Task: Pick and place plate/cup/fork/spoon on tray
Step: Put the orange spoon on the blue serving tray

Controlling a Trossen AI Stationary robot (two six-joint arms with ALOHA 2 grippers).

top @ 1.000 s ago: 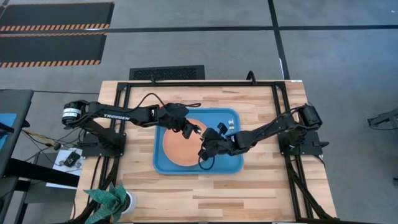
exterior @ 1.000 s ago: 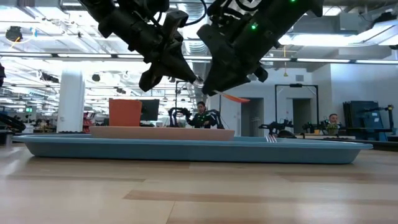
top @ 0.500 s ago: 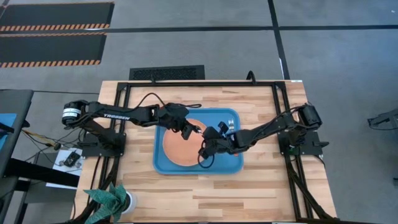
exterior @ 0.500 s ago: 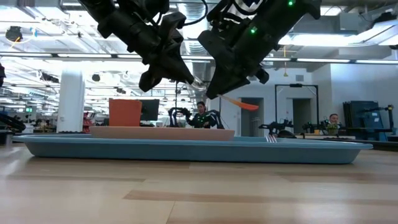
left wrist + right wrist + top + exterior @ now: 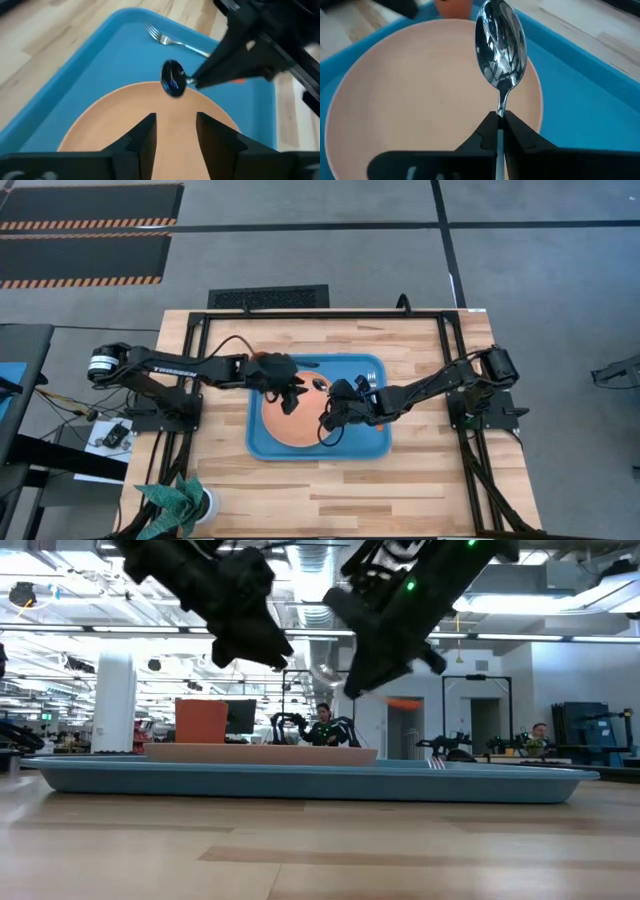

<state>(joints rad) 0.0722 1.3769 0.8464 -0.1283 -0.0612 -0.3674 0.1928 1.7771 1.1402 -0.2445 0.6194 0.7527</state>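
Observation:
The blue tray lies mid-table with the salmon plate flat in it. The orange cup stands on the tray beyond the plate. The fork lies on the tray floor past the plate's rim. My right gripper is shut on the spoon, whose silver bowl hangs over the plate. My left gripper is open over the plate with nothing between its fingers, a short way from the spoon's bowl. My right gripper pinches the spoon's thin metal neck, just behind the bowl, between its two fingers. It comes from the table's right, slanting down, with the spoon running forward in line with the fingers. The spoon is lifted clear of the plate, and its orange handle sticks out behind the fingers.
Both arms reach in over the tray and their grippers stand close together above the plate. A potted plant sits at the table's near left corner. Black frame rails run along the table's left and right sides.
My left gripper has let go of the spoon's bowl end and drawn back toward the table's left. The spoon, held between both grippers a second ago, now hangs from my right gripper alone, still above the plate.

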